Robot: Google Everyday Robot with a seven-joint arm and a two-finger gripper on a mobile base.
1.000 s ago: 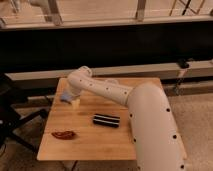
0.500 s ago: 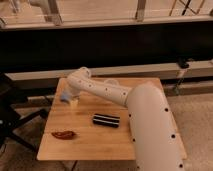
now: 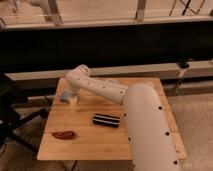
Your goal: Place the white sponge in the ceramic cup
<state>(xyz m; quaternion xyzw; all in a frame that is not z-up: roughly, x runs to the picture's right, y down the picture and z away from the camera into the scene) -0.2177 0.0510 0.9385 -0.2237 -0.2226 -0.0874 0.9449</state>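
My white arm reaches from the lower right across the wooden table to its far left edge. The gripper hangs low there, right over the tabletop. A small cream-white block, the white sponge, shows at the gripper's tip; I cannot tell whether it is held or resting on the table. A pale grey-blue rounded shape, apparently the ceramic cup, sits just left of the sponge, touching or nearly touching the gripper and partly hidden by it.
A black striped bar lies mid-table. A dark red flat item lies near the front left. A black chair stands left of the table. A dark wall runs behind it.
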